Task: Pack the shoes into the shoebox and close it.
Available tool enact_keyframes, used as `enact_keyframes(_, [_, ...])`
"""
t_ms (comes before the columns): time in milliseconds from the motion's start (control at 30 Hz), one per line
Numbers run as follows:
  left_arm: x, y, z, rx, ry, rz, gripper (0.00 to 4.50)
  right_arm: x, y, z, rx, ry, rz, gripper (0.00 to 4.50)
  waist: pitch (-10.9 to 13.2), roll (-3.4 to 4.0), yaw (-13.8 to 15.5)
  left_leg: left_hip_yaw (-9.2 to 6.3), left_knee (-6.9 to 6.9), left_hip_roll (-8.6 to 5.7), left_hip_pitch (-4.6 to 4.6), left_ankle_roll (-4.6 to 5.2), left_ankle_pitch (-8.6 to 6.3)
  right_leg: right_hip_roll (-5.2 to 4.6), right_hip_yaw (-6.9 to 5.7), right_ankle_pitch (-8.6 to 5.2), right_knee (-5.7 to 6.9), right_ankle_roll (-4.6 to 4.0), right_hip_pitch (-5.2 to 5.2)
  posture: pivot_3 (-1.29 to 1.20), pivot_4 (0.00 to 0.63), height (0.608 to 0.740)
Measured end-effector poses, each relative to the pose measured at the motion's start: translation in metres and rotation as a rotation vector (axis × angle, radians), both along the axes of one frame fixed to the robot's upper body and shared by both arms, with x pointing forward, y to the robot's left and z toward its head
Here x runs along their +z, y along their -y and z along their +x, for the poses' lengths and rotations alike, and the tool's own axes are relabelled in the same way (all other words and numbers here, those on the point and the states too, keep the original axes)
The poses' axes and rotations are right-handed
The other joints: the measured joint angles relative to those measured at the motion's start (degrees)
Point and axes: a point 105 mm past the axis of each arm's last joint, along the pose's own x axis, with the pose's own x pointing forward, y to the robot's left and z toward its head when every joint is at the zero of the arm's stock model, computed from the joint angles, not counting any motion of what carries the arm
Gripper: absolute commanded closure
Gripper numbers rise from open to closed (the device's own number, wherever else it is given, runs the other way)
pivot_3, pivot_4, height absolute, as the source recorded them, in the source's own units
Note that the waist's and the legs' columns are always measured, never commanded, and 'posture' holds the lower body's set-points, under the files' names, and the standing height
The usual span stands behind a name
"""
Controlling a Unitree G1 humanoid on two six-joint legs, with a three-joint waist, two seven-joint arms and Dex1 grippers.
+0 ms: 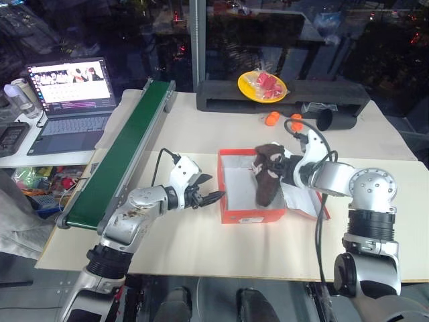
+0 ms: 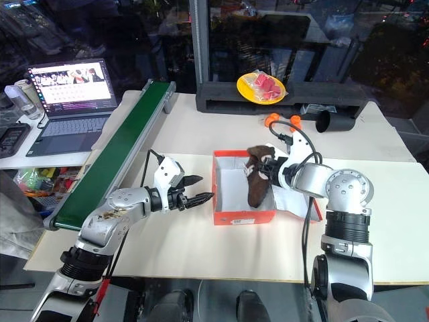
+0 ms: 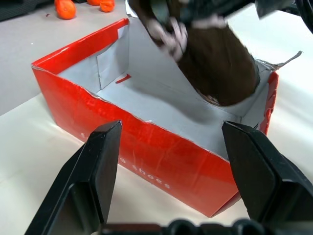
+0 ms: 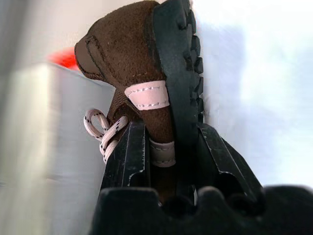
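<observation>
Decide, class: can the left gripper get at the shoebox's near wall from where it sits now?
Probably yes. The left gripper is open beside the shoebox, with bare table between them. The right gripper holds the shoe over the box's far side.

The red shoebox [image 1: 251, 213] stands open on the bench, white inside. A brown shoe [image 1: 269, 180] with pale laces tilts toe-down into it.

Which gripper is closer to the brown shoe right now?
Right. The right gripper is clamped on the brown shoe, holding it over the open shoebox. The left gripper hovers open just outside the box's left wall, not touching the shoe.
</observation>
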Motion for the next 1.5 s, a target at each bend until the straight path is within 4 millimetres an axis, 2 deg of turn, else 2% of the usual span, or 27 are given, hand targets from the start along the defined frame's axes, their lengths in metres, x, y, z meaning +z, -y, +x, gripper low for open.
enact_keyframes(167, [-0.002, 0.002, -0.001, 0.001, -0.003, -0.006, 1.02, -0.028, -0.003, 0.003, 0.039, -0.064, -0.078, 3.66, 0.0, 0.0, -0.21, 0.0, 0.0, 0.01, 0.02, 0.0, 0.0, 0.02, 0.0, 0.0, 0.0, 0.0, 0.02, 0.0, 0.15, 0.734])
enact_keyframes(233, [-0.003, 0.002, -0.001, 0.007, -0.005, -0.005, 1.02, -0.03, -0.004, 0.005, 0.05, -0.055, -0.082, 3.66, -0.02, 0.0, -0.2, 0.0, 0.0, 0.0, 0.05, 0.01, -0.01, 0.01, 0.0, 0.0, -0.01, 0.01, 0.08, 0.0, 0.15, 0.734])
enact_keyframes(300, [-0.005, 0.001, -0.001, 0.013, -0.008, -0.003, 0.95, -0.033, -0.006, 0.008, 0.052, -0.049, -0.07, 2.74, -0.04, -0.04, -0.25, 0.01, 0.02, 0.01, 0.13, 0.01, -0.01, 0.01, 0.0, 0.02, -0.01, 0.03, 0.15, 0.0, 0.15, 0.734])
enact_keyframes(400, [-0.003, 0.002, -0.002, 0.011, -0.001, -0.005, 0.95, -0.039, -0.01, 0.013, 0.041, -0.043, -0.053, 1.87, -0.04, -0.04, -0.27, 0.01, 0.02, 0.01, 0.2, 0.01, -0.01, 0.02, 0.01, 0.03, 0.03, 0.05, 0.17, 0.0, 0.15, 0.734])
enact_keyframes(567, [-0.001, 0.002, -0.002, 0.016, 0.009, -0.004, 0.95, -0.048, -0.019, 0.015, 0.04, -0.052, -0.054, 0.11, -0.04, -0.03, -0.21, 0.0, 0.02, 0.0, 0.16, 0.01, -0.01, 0.01, 0.02, 0.03, 0.03, 0.05, 0.13, 0.0, 0.15, 0.734])
enact_keyframes(667, [-0.001, 0.001, -0.001, 0.024, 0.012, -0.004, 0.95, -0.044, -0.022, 0.017, 0.041, -0.034, -0.073, 0.04, -0.04, -0.03, -0.2, 0.0, 0.02, -0.01, 0.15, 0.01, -0.01, 0.0, 0.02, 0.03, 0.04, 0.05, 0.1, 0.0, 0.15, 0.734])
enact_keyframes(767, [0.001, -0.005, 0.004, 0.066, 0.033, -0.004, 0.95, -0.028, -0.021, 0.021, 0.028, 0.04, -0.13, 0.04, -0.01, 0.01, -0.16, 0.0, 0.02, 0.0, 0.12, 0.01, -0.01, 0.0, 0.02, 0.03, 0.08, 0.05, 0.04, 0.0, 0.15, 0.734])
enact_keyframes(867, [0.006, -0.019, 0.021, 0.188, 0.081, -0.016, 0.95, 0.011, -0.025, 0.024, 0.021, 0.186, -0.193, 0.04, 0.0, 0.04, -0.27, 0.01, 0.02, 0.01, 0.12, 0.01, -0.01, 0.02, 0.04, 0.03, 0.09, 0.06, 0.01, 0.0, 0.15, 0.734])
enact_keyframes(967, [0.014, -0.037, 0.039, 0.327, 0.138, -0.031, 0.95, 0.042, -0.028, 0.023, 0.005, 0.31, -0.254, 0.04, -0.01, 0.04, -0.17, -0.01, 0.01, 0.01, 0.12, 0.01, -0.01, 0.01, 0.03, 0.03, 0.09, 0.05, 0.02, 0.0, 0.15, 0.734])
enact_keyframes(1133, [0.033, -0.072, 0.062, 0.568, 0.231, -0.087, 0.95, 0.053, -0.035, 0.013, 0.0, 0.392, -0.347, 0.04, 0.0, 0.03, 0.0, 0.0, 0.02, -0.03, 0.05, 0.01, -0.01, -0.05, 0.03, 0.04, 0.09, 0.06, -0.03, 0.0, 0.15, 0.734])
enact_keyframes(1233, [0.055, -0.108, 0.075, 0.775, 0.312, -0.136, 0.95, 0.077, -0.053, 0.004, 0.098, 0.569, -0.409, 0.04, 0.0, 0.03, -0.07, 0.0, 0.02, -0.03, 0.02, 0.01, -0.01, -0.03, 0.02, 0.04, 0.08, 0.07, -0.07, 0.0, 0.15, 0.734])
enact_keyframes(1300, [0.062, -0.125, 0.078, 0.871, 0.348, -0.145, 0.95, 0.092, -0.072, -0.013, 0.267, 0.728, -0.48, 0.04, 0.0, 0.04, -0.03, 0.0, 0.01, -0.04, 0.02, 0.02, -0.03, -0.04, 0.0, 0.04, 0.03, 0.08, -0.05, 0.0, 0.15, 0.734])
enact_keyframes(1367, [0.062, -0.145, 0.08, 0.967, 0.341, -0.163, 0.95, 0.09, -0.1, -0.043, 0.505, 0.825, -0.434, 0.04, -0.02, 0.01, -0.04, -0.09, 0.01, 0.0, 0.02, 0.1, -0.09, -0.01, -0.09, 0.03, -0.04, 0.1, 0.04, 0.0, 0.15, 0.734])
enact_keyframes(1433, [0.06, -0.155, 0.083, 1.01, 0.314, -0.169, 0.95, 0.072, -0.119, -0.072, 0.718, 0.826, -0.376, 0.04, -0.01, 0.0, 0.0, -0.1, 0.02, -0.03, -0.01, 0.09, -0.09, -0.04, -0.09, 0.03, -0.04, 0.1, 0.03, 0.0, 0.15, 0.734])
enact_keyframes(1500, [0.052, -0.163, 0.084, 1.026, 0.278, -0.133, 0.95, 0.051, -0.117, -0.088, 0.856, 0.77, -0.377, 0.04, -0.01, -0.01, 0.36, -0.08, 0.11, -0.11, -0.01, 0.09, -0.09, -0.13, -0.1, 0.04, -0.02, 0.12, 0.07, 0.0, 0.15, 0.734])
